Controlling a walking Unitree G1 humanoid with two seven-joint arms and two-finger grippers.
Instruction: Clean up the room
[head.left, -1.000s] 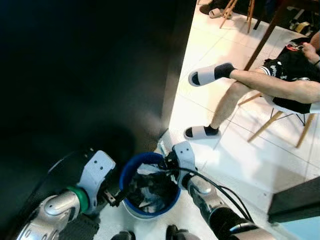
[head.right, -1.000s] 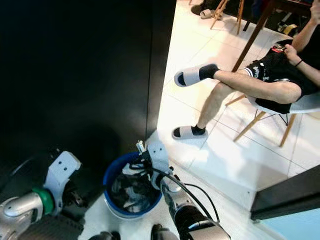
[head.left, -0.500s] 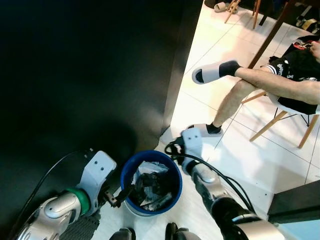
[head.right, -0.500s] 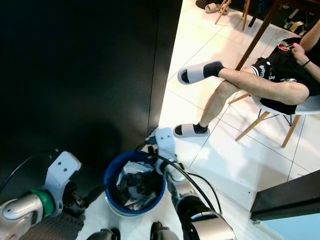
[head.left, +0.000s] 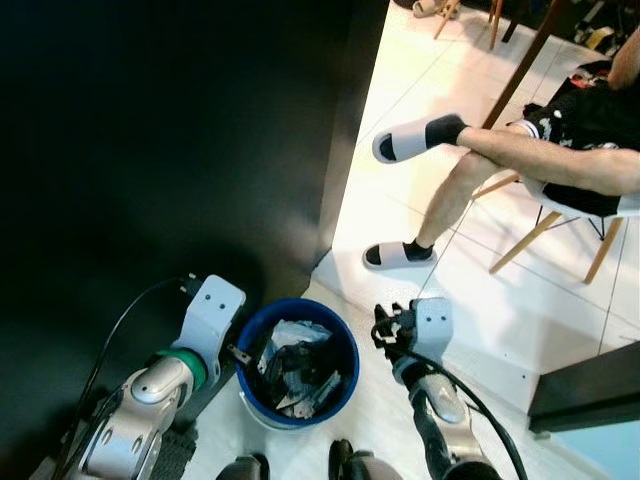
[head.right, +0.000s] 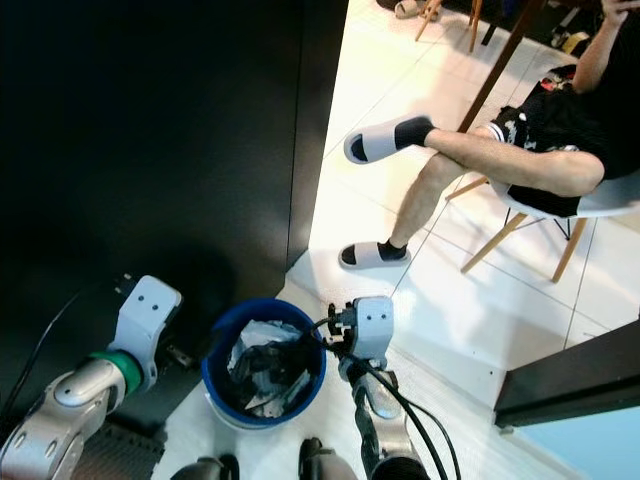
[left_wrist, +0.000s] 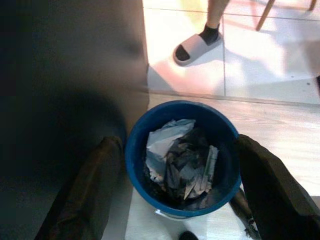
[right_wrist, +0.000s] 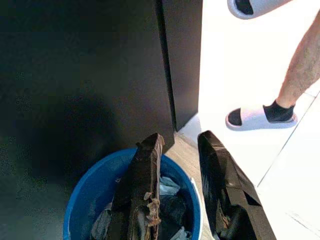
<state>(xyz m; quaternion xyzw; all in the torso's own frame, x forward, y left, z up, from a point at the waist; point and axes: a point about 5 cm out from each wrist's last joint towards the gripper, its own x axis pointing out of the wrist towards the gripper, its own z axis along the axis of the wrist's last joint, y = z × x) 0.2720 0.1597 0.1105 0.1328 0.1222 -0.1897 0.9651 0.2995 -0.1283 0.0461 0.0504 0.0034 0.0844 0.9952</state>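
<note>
With the blue bin (head.left: 298, 362) of crumpled waste between the spread left pincer (head.left: 236, 355) and the empty, parted right pincer (head.left: 383, 330), close evenly on opposite rim sides.

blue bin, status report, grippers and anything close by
Left gripper open, at left rim of blue bin. Right gripper open, empty, at its rim. Trash inside. Person's slippered foot near.

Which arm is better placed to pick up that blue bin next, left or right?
Left, probably. The left gripper is open with its fingers at the left rim of the blue bin; the right gripper is open over its rim.
</note>
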